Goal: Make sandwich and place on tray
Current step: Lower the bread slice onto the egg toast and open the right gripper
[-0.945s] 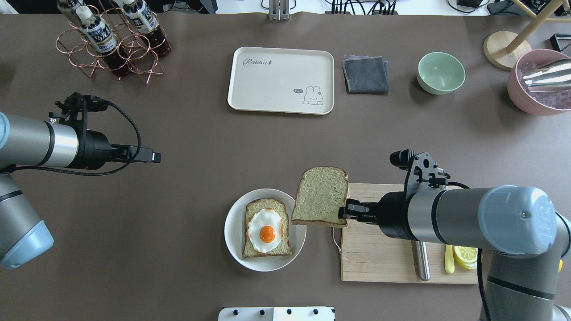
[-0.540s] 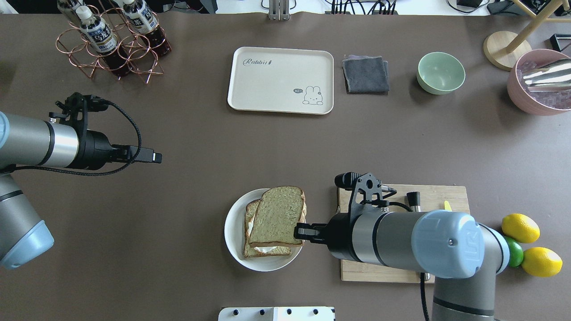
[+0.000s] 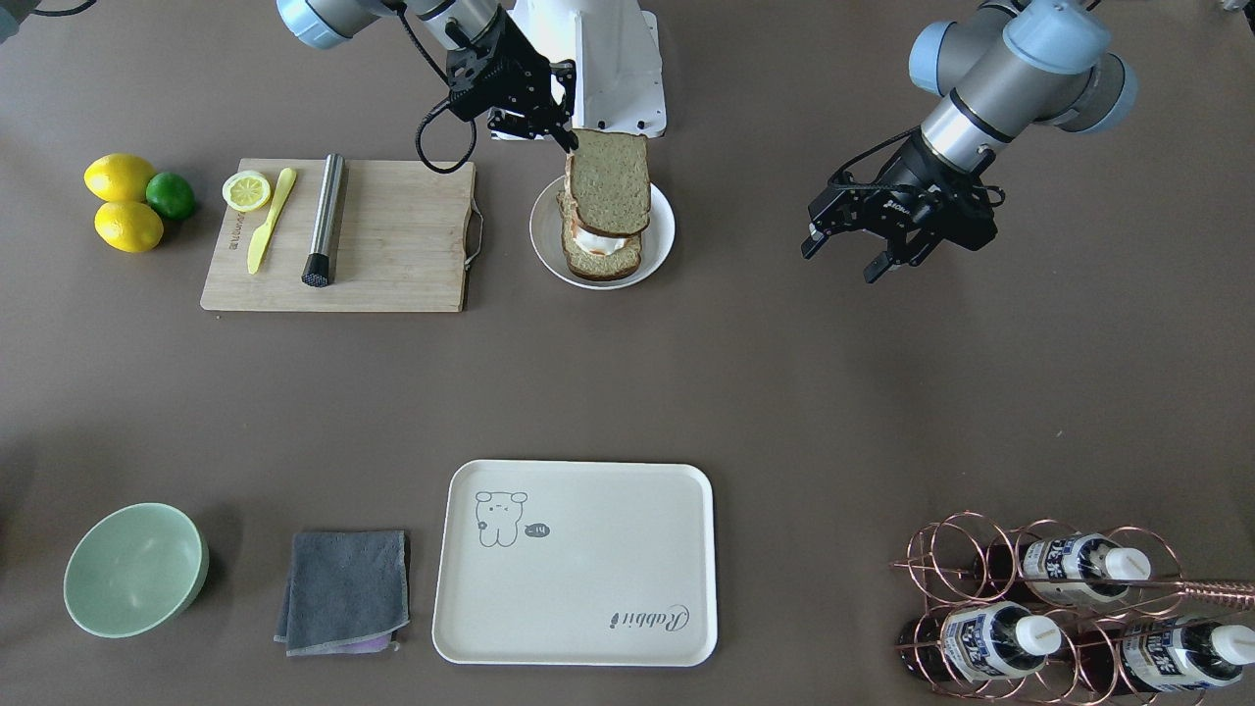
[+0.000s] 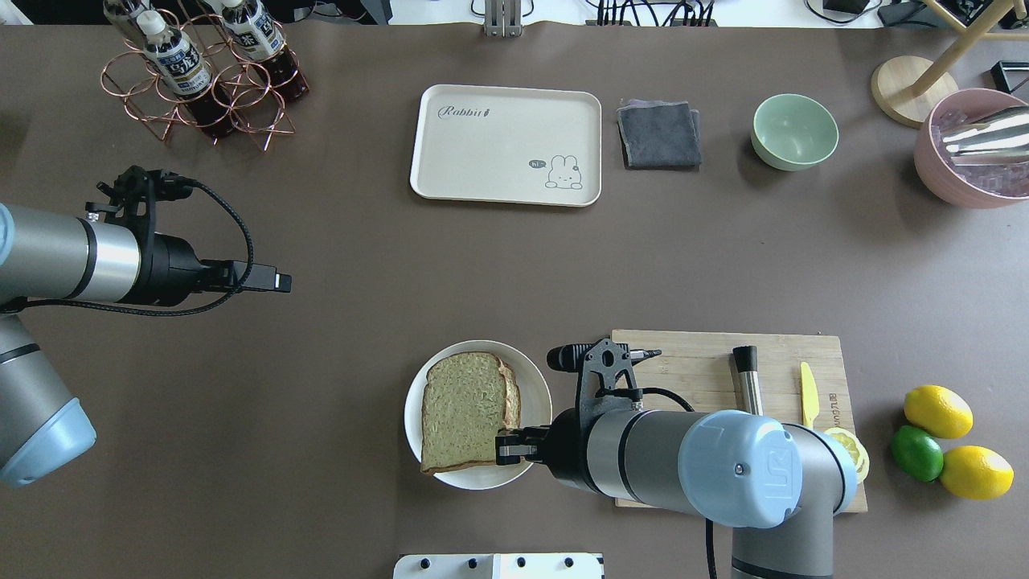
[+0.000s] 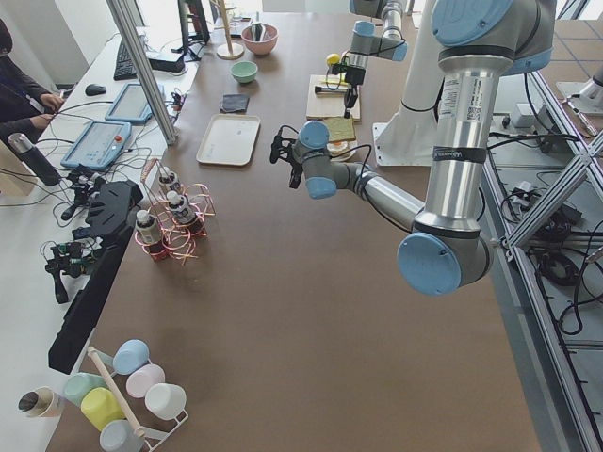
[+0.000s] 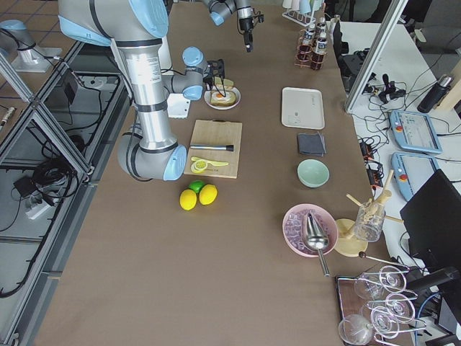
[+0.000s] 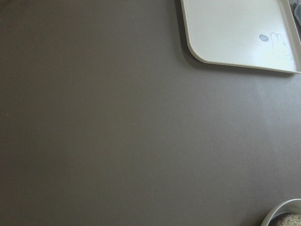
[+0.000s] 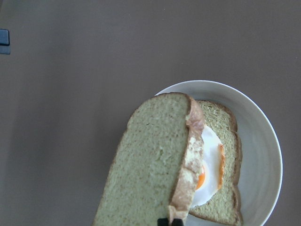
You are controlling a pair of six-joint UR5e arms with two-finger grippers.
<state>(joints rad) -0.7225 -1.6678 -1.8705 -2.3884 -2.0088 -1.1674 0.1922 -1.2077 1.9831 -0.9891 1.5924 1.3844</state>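
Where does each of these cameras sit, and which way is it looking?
Front-facing: across the table, facing the robot, down; left gripper on its right.
Overhead: behind the robot, forward and down; right gripper holds the top bread slice.
Exterior left: table's end; left arm nearest.
Exterior right: opposite end; right arm nearest.
Left wrist: down at table and tray; no body.
Right wrist: down at the plate; gripper sliver.
Front-facing and overhead share the tray.

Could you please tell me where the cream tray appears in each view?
Front-facing: tray, bottom centre.
Overhead: tray, top centre.
Exterior left: tray, upper left.
Exterior right: tray, upper right of centre.
Left wrist: tray, top right corner.
Right wrist: not in it.
Landmark: grey cloth beside the tray in the four exterior views.
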